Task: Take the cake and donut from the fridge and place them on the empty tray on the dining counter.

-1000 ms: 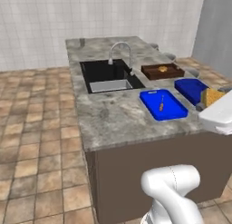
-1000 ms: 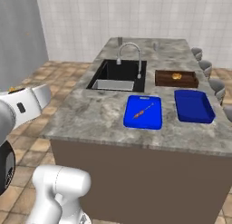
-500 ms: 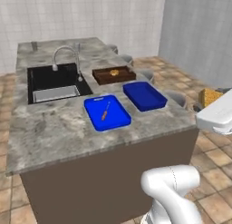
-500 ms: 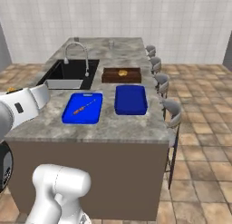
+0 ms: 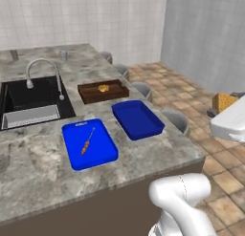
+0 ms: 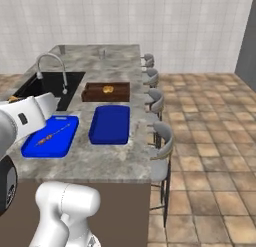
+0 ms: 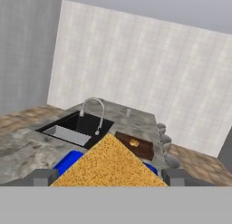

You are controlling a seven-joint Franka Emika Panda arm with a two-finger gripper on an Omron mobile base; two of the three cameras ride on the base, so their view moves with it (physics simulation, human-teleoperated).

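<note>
1. pincer (image 7: 106,177): fingers spread wide, clamped on the cake (image 7: 107,168), held beside the worktop (image 5: 43,168).
2. navy tray (image 5: 138,119): lies on the worktop beside the brighter blue board (image 5: 89,143).

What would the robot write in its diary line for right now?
claw: closed on cake | tray: empty, on dining counter | donut: not on tray | next: likely cake to tray
</note>
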